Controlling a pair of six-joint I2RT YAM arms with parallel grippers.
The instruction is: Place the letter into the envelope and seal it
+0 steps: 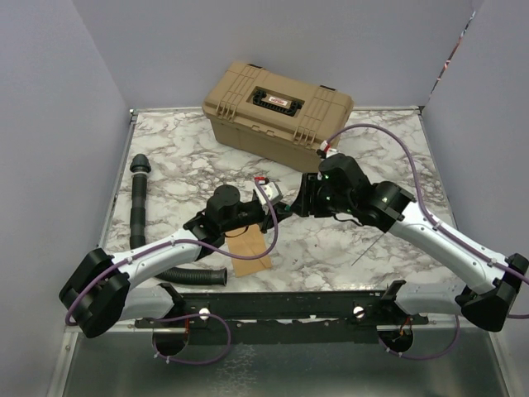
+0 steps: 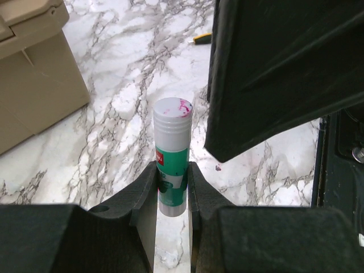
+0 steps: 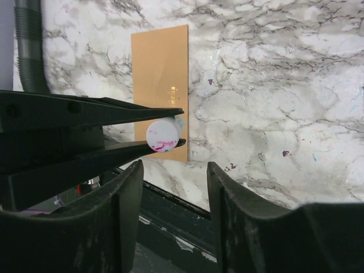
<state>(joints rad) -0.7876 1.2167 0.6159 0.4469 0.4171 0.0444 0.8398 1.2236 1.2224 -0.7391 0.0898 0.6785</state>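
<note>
A kraft-brown envelope [image 1: 250, 248] lies flat on the marble near the front edge, and in the right wrist view the envelope [image 3: 160, 85] shows behind the grippers. The letter is out of view. My left gripper [image 1: 274, 198] [image 2: 172, 185] is shut on a green-and-white glue stick [image 2: 172, 148] [image 1: 266, 184], whose white cap carries pink smears. Facing the cap end of the glue stick [image 3: 164, 135], my right gripper [image 3: 173, 187] [image 1: 304, 198] is open, and its fingers do not touch the stick. One right finger [image 2: 278, 68] looms at the upper right of the left wrist view.
A tan hard case [image 1: 277, 103] stands at the back centre. A black corrugated hose [image 1: 139, 203] lies along the left side and curls toward the front. A thin rod [image 1: 368, 246] lies right of centre. A black rail [image 1: 289, 302] runs along the near edge.
</note>
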